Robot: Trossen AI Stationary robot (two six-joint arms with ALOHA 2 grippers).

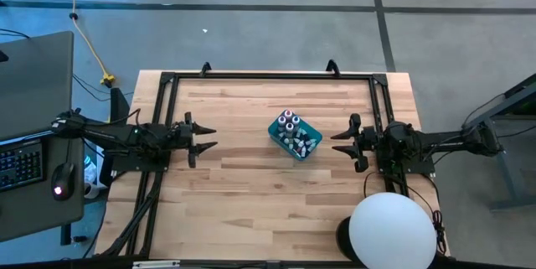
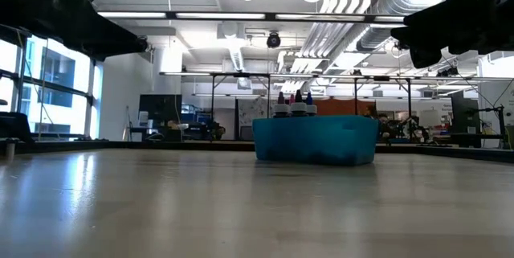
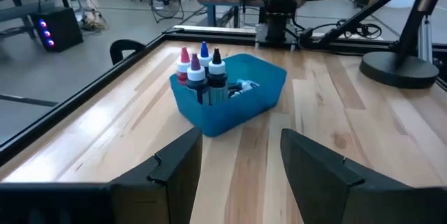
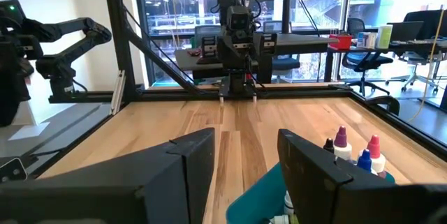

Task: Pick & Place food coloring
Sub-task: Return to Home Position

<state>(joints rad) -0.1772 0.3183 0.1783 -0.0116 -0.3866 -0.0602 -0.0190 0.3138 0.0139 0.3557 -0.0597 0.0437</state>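
Note:
The food coloring bottles (image 1: 289, 124) stand upright in a teal rectangular box (image 1: 306, 147) at the table's middle; several have pink, blue and dark tops (image 3: 199, 63), and smaller whitish ones lie beside them. The same bottles (image 4: 356, 151) show in the right wrist view, and their tops (image 2: 295, 101) stick out above the box in the low view. My left gripper (image 1: 209, 137) hovers open to the box's left, above the table. My right gripper (image 1: 337, 142) hovers open to the box's right. Neither touches anything.
A black metal frame (image 1: 268, 75) runs along the table's far edge and both sides. A white round lamp on a dark base (image 1: 392, 231) stands at the near right corner. Bare wood lies between each gripper and the box.

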